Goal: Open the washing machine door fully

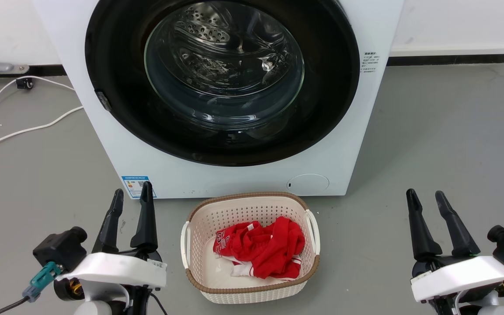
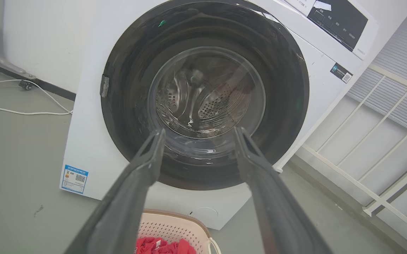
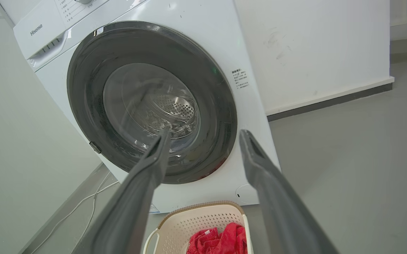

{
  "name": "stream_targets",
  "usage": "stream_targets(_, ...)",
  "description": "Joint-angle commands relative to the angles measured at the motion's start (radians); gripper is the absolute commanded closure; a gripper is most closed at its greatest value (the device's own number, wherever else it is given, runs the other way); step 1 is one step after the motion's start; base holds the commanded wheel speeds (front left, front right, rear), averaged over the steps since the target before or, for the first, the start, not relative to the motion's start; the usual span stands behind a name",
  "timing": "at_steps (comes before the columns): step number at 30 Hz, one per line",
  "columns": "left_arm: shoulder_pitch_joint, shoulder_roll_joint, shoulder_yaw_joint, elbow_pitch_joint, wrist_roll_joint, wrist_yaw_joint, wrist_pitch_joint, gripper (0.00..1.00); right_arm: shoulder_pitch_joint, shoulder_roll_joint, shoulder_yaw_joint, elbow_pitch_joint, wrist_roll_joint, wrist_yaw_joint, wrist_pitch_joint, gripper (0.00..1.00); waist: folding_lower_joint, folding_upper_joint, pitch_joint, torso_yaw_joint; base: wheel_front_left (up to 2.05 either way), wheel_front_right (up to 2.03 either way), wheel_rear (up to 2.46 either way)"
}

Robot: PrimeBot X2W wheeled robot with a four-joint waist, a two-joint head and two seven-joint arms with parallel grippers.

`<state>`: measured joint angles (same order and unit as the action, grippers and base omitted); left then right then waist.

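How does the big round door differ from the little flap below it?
The washing machine door is large, glossy black with a clear glass bowl; the flap is small, white. The door spans most of the washing machine; the flap sits low on its right. Both are round and shut.

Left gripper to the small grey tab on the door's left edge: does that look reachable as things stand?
Probably yes. The left gripper is open, low in front of the tab on the shut door, with nothing between them. The basket sits off to its right, clear of that path.
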<state>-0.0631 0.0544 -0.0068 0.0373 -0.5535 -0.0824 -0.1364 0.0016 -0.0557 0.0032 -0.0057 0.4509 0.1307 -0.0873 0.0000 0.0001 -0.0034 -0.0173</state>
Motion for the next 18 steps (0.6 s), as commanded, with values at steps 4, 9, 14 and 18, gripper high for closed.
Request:
stream_targets(4,0.005,0.016,-0.010,-0.004,0.079,0.015,-0.019,0.00,0.004,0.002,0.004,-0.028,-0.074,0.000,0.005,0.00,0.0000,-0.0001,0.001,-0.001,0.00,0.00,0.00)
stream_targets(9,0.008,0.025,-0.020,-0.002,0.137,0.026,-0.032,0.00,0.012,0.003,0.005,-0.033,-0.130,0.000,0.014,0.00,0.0000,-0.0001,0.002,-0.003,0.00,0.00,0.00)
stream_targets(14,0.011,0.033,-0.031,-0.006,0.191,0.037,-0.044,0.00,0.015,0.003,0.006,-0.037,-0.182,0.000,0.018,0.00,0.0000,-0.0001,0.002,-0.005,0.00,0.00,0.00)
stream_targets(18,0.014,0.039,-0.038,-0.009,0.222,0.044,-0.050,0.00,0.018,0.004,0.006,-0.040,-0.208,0.000,0.020,0.00,0.0000,-0.0001,0.002,-0.006,0.00,0.00,0.00)
